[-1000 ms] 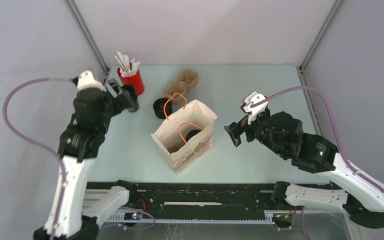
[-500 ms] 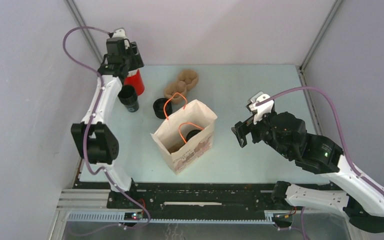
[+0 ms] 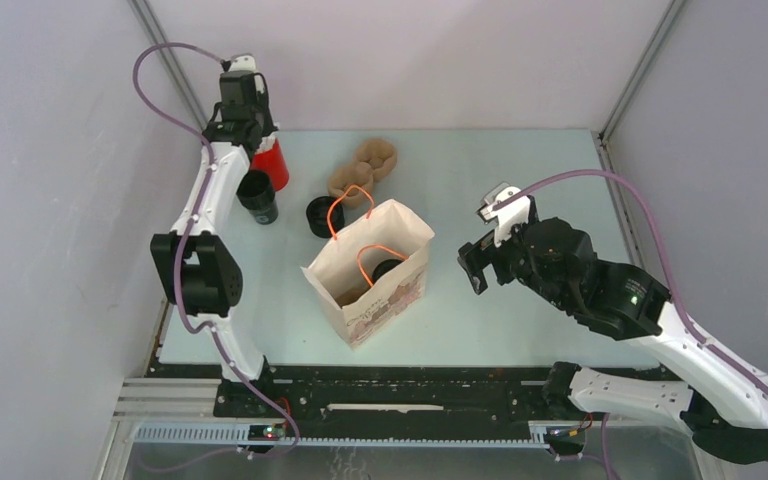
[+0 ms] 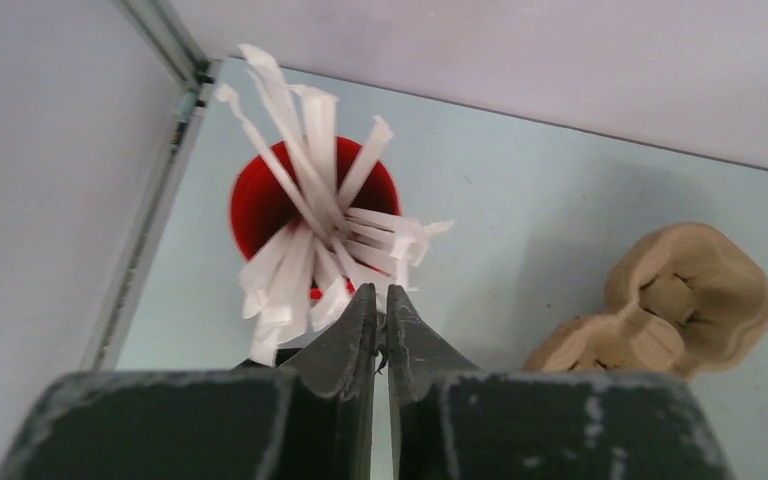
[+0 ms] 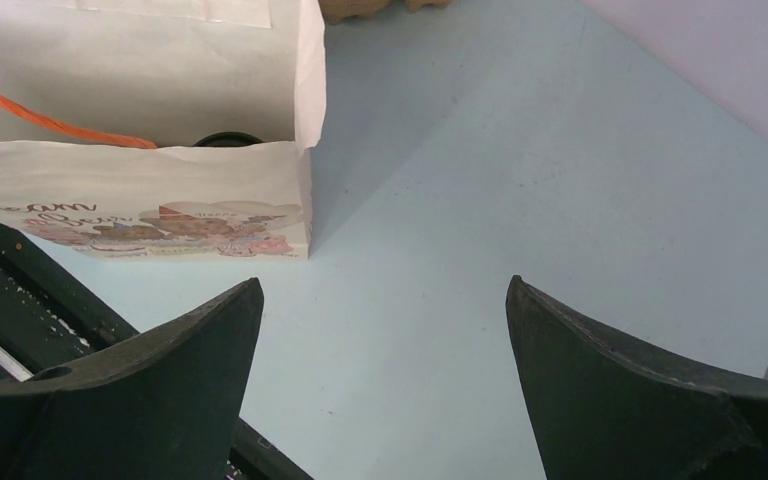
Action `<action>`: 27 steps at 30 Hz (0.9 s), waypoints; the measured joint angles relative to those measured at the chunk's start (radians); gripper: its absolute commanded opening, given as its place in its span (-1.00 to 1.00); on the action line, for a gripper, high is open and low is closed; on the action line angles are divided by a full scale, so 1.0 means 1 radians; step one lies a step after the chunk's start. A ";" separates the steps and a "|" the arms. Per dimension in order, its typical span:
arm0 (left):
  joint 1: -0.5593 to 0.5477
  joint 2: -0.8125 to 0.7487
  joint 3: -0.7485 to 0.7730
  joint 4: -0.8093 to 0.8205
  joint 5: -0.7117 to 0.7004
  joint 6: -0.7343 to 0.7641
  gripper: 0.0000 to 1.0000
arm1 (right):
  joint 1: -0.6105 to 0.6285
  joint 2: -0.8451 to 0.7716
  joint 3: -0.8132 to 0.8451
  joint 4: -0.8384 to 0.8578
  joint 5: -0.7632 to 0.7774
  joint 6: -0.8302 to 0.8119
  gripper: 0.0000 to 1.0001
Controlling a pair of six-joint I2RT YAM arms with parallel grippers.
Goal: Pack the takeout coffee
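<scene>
The takeout coffee [image 3: 257,195], a small black tapered cup, stands on the table just in front of the red cup [image 3: 271,163] of white sticks [image 4: 305,230]. My left gripper [image 4: 381,292] hangs over the red cup [image 4: 260,200] at the back left, its jaws closed to a thin slit on a white stick. The brown paper bag [image 3: 370,272] stands open mid-table, with something round and black [image 3: 388,268] inside. My right gripper [image 5: 384,290] is wide open and empty, high over bare table right of the bag [image 5: 140,210].
A squat black round piece [image 3: 320,215] lies behind the bag. A tan pulp cup carrier [image 3: 363,165] sits at the back, also in the left wrist view [image 4: 660,300]. Orange bag handles [image 3: 345,205] stick up. Enclosure walls and a corner post [image 4: 165,40] stand close to the left gripper.
The left arm moved down from beside the black cup and reached back over the red cup, and its jaws closed. The right gripper shifted slightly and stayed open.
</scene>
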 measured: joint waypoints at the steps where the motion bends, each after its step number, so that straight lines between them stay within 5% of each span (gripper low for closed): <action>1: -0.001 0.000 0.008 -0.007 -0.011 0.008 -0.83 | -0.001 0.003 0.000 0.000 -0.006 -0.001 0.99; 7: -0.016 -0.042 0.134 -0.093 -0.082 0.045 -0.90 | -0.001 -0.005 -0.002 0.002 -0.024 0.000 0.99; 11: -0.042 -0.204 0.194 -0.152 -0.062 0.021 -0.87 | -0.001 -0.025 -0.002 0.001 -0.029 0.005 0.99; 19: -0.091 -0.882 -0.012 -0.203 0.266 -0.165 -0.76 | -0.001 -0.071 -0.014 0.002 -0.032 0.019 0.99; 27: -0.150 -1.176 -0.042 -0.452 0.496 -0.177 -0.86 | -0.001 -0.114 -0.048 0.002 -0.048 0.019 0.99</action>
